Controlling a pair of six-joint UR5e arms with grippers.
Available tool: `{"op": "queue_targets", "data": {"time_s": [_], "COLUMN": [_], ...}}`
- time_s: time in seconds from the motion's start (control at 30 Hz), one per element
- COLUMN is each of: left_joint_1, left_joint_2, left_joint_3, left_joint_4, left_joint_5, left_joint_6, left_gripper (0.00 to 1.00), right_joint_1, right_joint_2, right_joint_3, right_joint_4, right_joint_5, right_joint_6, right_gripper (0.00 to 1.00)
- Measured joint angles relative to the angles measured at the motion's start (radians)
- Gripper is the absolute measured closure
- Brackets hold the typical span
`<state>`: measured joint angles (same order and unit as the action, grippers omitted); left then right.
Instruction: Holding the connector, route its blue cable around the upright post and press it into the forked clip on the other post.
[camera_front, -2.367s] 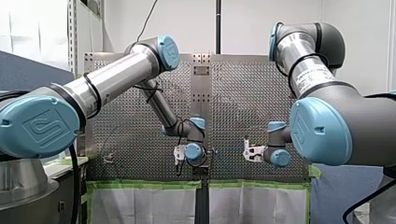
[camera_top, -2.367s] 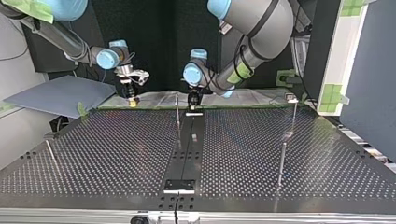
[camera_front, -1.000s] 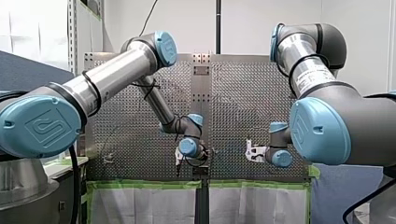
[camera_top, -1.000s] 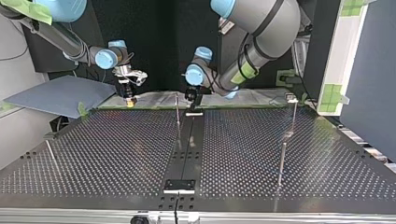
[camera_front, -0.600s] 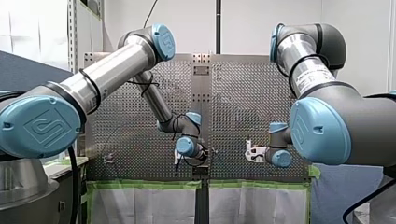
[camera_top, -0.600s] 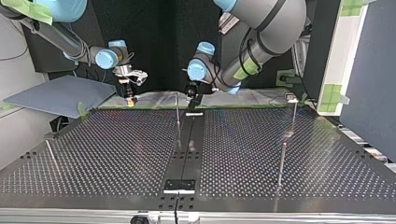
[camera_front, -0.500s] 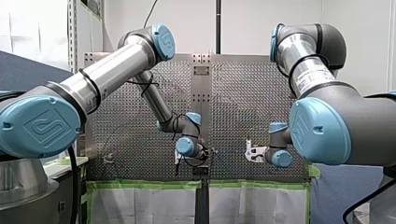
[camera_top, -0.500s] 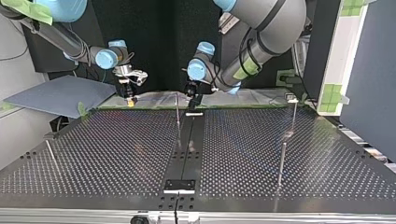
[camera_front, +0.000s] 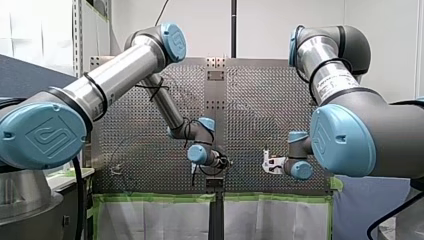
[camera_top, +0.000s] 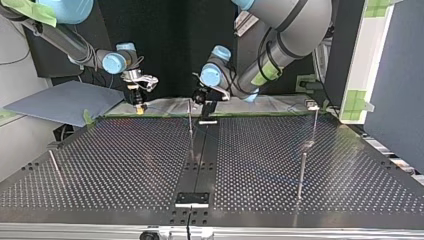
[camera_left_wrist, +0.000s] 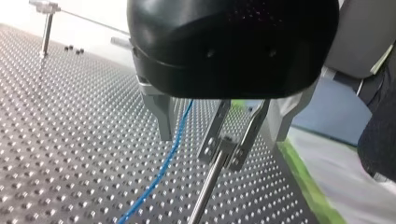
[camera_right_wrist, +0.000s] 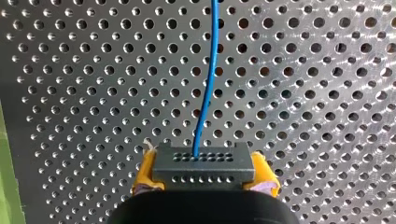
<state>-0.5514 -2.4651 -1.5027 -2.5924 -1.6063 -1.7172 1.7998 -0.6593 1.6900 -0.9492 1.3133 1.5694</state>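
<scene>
My right gripper (camera_right_wrist: 204, 174) is shut on a dark connector (camera_right_wrist: 204, 162) with rows of holes, gripped between yellow pads (camera_right_wrist: 145, 171). The blue cable (camera_right_wrist: 208, 79) runs from it straight ahead over the perforated plate. In the left wrist view my left gripper (camera_left_wrist: 223, 136) stands open around a forked clip (camera_left_wrist: 233, 133) on top of a thin post (camera_left_wrist: 205, 191). The blue cable (camera_left_wrist: 170, 154) passes between one metal finger (camera_left_wrist: 163, 116) and the clip, apart from both. In the top view my left gripper (camera_top: 206, 104) is beside that post (camera_top: 190, 125), and my right gripper (camera_top: 140, 106) is further left.
More thin posts stand at the top view's right (camera_top: 301, 175), far right (camera_top: 314, 122) and left (camera_top: 55, 167). A black strip (camera_top: 200, 160) runs down the plate's middle. A grey board (camera_top: 60, 102) lies off the plate's left corner. Green tape (camera_front: 150, 198) edges the table.
My left arm's wrist has turned and swung its gripper sideways onto the post with the clip. My right gripper has stayed in place with the connector.
</scene>
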Motion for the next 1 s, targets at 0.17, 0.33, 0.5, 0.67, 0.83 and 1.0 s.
{"op": "queue_targets", "data": {"time_s": [0.17, 0.33, 0.5, 0.67, 0.83, 1.0], "left_joint_1": [-0.007, -0.007, -0.011, -0.025, -0.037, -0.046], "left_joint_2": [0.001, 0.003, 0.005, 0.007, 0.008, 0.008], "left_joint_3": [-0.021, -0.054, -0.084, -0.103, -0.107, -0.107], "left_joint_4": [0.010, 0.022, 0.049, 0.071, 0.077, 0.077], "left_joint_5": [0.014, 0.018, 0.019, 0.016, 0.008, -0.010], "left_joint_6": [0.001, 0.003, 0.004, 0.006, 0.015, 0.018], "left_gripper": [0.00, 0.00, 0.00, 0.00, 0.00, 0.00], "right_joint_1": [0.000, 0.000, 0.001, 0.002, 0.002, 0.002], "right_joint_2": [0.001, 0.002, 0.002, 0.004, 0.005, 0.005], "right_joint_3": [0.000, 0.000, 0.000, 0.000, 0.000, 0.000], "right_joint_4": [0.000, 0.002, 0.003, 0.004, 0.005, 0.007], "right_joint_5": [0.000, 0.001, 0.001, 0.000, 0.000, 0.000], "right_joint_6": [0.000, 0.000, 0.000, 0.000, 0.000, 0.000], "right_gripper": [1.00, 1.00, 1.00, 1.00, 1.00, 1.00]}}
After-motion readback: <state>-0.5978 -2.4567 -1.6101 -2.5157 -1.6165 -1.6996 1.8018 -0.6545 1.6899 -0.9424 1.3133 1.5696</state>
